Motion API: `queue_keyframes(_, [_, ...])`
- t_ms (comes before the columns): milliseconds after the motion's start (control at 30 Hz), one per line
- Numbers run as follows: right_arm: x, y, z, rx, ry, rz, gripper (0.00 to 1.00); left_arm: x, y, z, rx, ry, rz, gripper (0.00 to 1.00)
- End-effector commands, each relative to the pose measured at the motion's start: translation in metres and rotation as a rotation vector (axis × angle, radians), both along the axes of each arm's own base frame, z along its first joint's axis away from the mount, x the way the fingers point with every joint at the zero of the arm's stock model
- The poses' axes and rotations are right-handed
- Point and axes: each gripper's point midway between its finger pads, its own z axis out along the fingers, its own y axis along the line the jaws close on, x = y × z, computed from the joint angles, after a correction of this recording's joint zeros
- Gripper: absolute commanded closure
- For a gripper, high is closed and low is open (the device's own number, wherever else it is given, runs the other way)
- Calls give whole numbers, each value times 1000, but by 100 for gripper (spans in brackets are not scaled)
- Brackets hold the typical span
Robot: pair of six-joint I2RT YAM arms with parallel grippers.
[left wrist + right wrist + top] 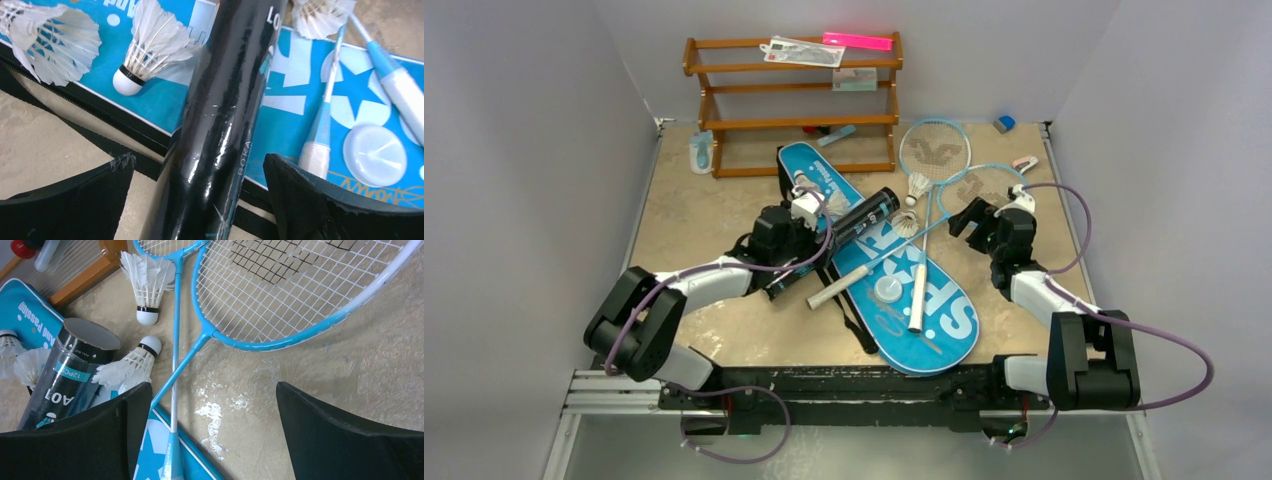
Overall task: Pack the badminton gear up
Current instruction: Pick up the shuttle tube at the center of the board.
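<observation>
On top of the blue racket-shaped bag lettered "SPORT" (939,325), nothing looks packed yet.
Across it lies the long black tube (220,115), between the left gripper's (200,162) spread jaws. White feather shuttlecocks (147,282) and two light-blue-framed rackets (280,290) lie loose. The right gripper (215,390) hangs parted, empty.

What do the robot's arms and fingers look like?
Both the left arm and right arm are chunky black joints linked by white links. A thin purple cable loops along each. The fingers are wide black wedges with rough, slightly frayed tips.
</observation>
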Motion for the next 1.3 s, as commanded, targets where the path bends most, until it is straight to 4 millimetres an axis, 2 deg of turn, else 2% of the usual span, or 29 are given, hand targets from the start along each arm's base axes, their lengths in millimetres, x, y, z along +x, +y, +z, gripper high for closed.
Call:
queue_keyframes(0, [6,7,8,-5,-44,49,6,14,3,-4,79,-5,35,3])
queue_keyframes(233, [6,11,10,-2,-57,73,8,18,-3,-29,153,66,33,9])
queue_keyframes(267, [6,12,10,-2,-58,75,8,18,-3,-31,164,73,37,12])
queue_keyframes(333, [7,13,11,-1,-61,83,9,20,-4,-29,166,74,38,24])
queue_keyframes(433, [7,17,15,5,-74,109,9,16,-8,-15,125,36,18,36])
queue_keyframes(600, [6,33,24,28,-117,194,7,-5,-14,23,8,-79,-69,46])
queue_keyframes(767, [3,53,35,71,-141,297,7,-15,-16,42,-40,-125,-100,54])
queue_keyframes(900, [1,72,58,125,-180,398,7,-27,-27,50,-93,-142,-183,54])
queue_keyframes(1067, [-14,106,100,291,-272,570,1,-37,-40,55,-149,-144,-266,54])
queue_keyframes(1167, [-15,113,123,323,-308,626,1,-44,-46,58,-178,-145,-312,53])
queue_keyframes(1267, [-11,113,139,295,-295,633,16,-53,-52,60,-197,-145,-378,53])
